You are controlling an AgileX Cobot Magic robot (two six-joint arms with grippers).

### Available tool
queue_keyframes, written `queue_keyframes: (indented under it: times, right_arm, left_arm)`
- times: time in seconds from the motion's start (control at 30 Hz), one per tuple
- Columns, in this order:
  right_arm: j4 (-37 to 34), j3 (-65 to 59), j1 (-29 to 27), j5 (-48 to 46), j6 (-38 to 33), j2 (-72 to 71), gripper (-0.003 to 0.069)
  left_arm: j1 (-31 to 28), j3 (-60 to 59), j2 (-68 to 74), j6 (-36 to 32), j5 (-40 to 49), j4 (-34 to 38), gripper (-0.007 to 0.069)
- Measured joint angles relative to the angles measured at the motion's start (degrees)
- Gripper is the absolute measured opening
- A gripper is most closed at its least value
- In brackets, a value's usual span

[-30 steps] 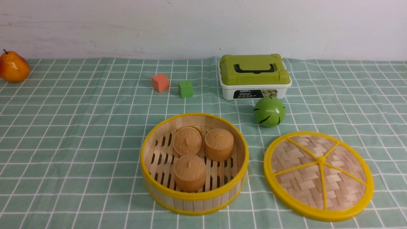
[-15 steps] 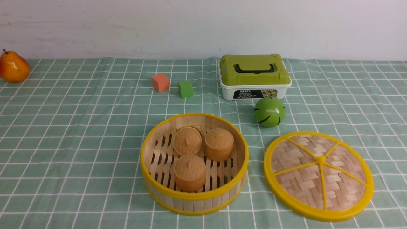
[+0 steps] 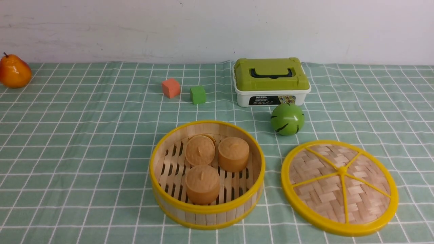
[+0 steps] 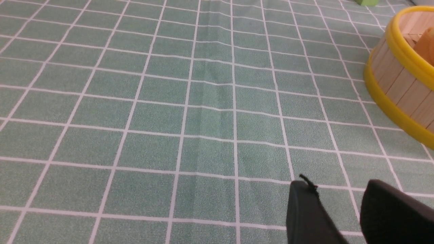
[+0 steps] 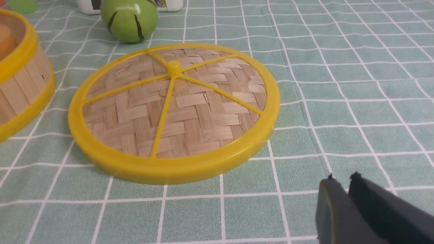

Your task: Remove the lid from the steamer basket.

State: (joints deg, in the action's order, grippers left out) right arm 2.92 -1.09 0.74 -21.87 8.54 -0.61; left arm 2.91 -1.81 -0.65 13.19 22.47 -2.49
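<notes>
Lid (image 3: 339, 187) lay flat on the checked green cloth (image 3: 84, 142), off the steamer basket (image 3: 207, 174) and just beside it at the basket's 3 o'clock, a narrow strip of cloth between the two rims. Basket stood uncovered with three tan round cakes (image 3: 234, 153) on its slatted floor. Green striped ball (image 3: 287, 119) sat at the lid's 11 o'clock, near but apart from it; white box with olive-green lid (image 3: 271, 81) just beyond the ball. Salmon cube (image 3: 170, 87) and green cube (image 3: 197, 94) stood side by side at the basket's 12 o'clock, well apart from it. Orange pear (image 3: 14, 72) sat far out at 10 o'clock by the wall. Neither arm showed in the front view. Left gripper (image 4: 339, 206) hung above bare cloth, jaws parted by a clear gap, nothing between them. Right gripper (image 5: 344, 196) sat near the lid's rim without touching it, jaws almost together with only a thin slit between, holding nothing.
</notes>
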Motion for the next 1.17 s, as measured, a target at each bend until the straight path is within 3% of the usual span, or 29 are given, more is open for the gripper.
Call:
queue_keyframes:
  times: [1.17]
  right_arm:
    - [0.00,0.00,0.00,-0.02,0.00,0.00,0.0088]
  left_arm:
    - [0.00,0.00,0.00,0.00,0.00,0.00,0.0239]
